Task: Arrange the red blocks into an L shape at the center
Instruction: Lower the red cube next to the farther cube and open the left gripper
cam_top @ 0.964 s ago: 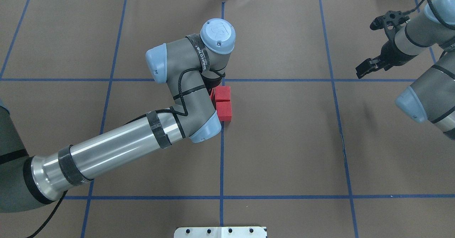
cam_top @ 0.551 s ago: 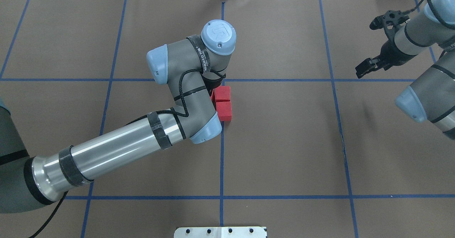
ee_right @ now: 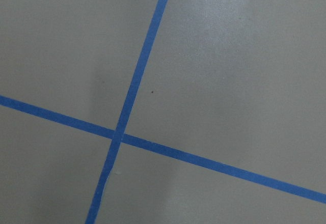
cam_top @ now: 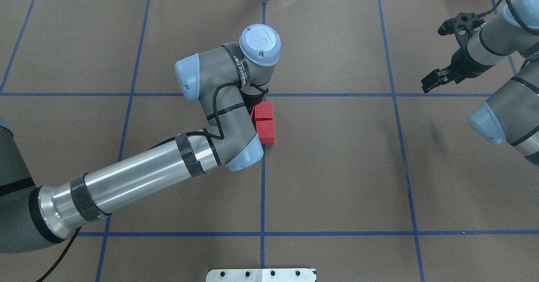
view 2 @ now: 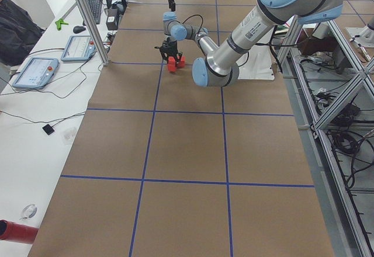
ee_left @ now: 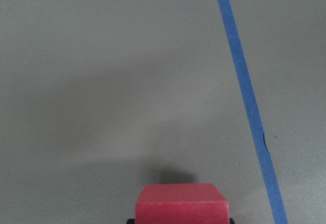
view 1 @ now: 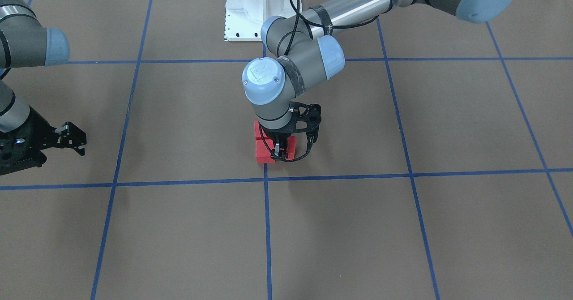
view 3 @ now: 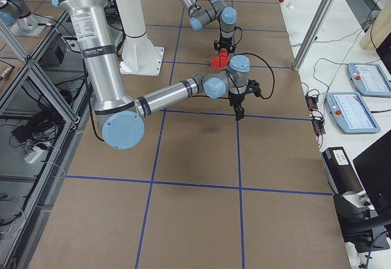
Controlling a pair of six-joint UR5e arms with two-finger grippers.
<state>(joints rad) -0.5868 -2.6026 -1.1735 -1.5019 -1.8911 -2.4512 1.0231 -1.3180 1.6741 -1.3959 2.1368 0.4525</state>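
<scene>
**Operator:** Report the condition of the left gripper (view 1: 280, 153).

**Technician:** It points straight down. Its fingers (view 1: 278, 150) are set against two opposite sides of the gripped block (ee_left: 181, 203). The left wrist view shows a dark fingertip edge flush with each lower side of that cube. Whether the cube rests on the paper or sits slightly above it cannot be told.

**Operator:** Locate the other red blocks relative to those fingers.

**Technician:** Both lie on the robot's-right side of the fingers. The far block (cam_top: 264, 110) sits just beside the gripped block. A thin dark seam shows between them, so contact cannot be confirmed. The near block (cam_top: 265, 131) lies one position toward the robot base and touches the far block. In the overhead view the wrist hides the gripped block except for a red sliver.

**Operator:** Where is the center (view 1: 265, 177) relative to the fingers?

**Technician:** The tape crossing lies just beyond the fingertips, on the side away from the robot base. All three cubes sit close to it, on the robot's side of the cross line.

**Operator:** Report the condition of the right gripper (view 1: 74, 139).

**Technician:** Its fingers stand apart and hold nothing. It hangs above the bare paper, well apart from the cubes. The right wrist view shows only brown surface and another tape crossing (ee_right: 117, 135).
</scene>
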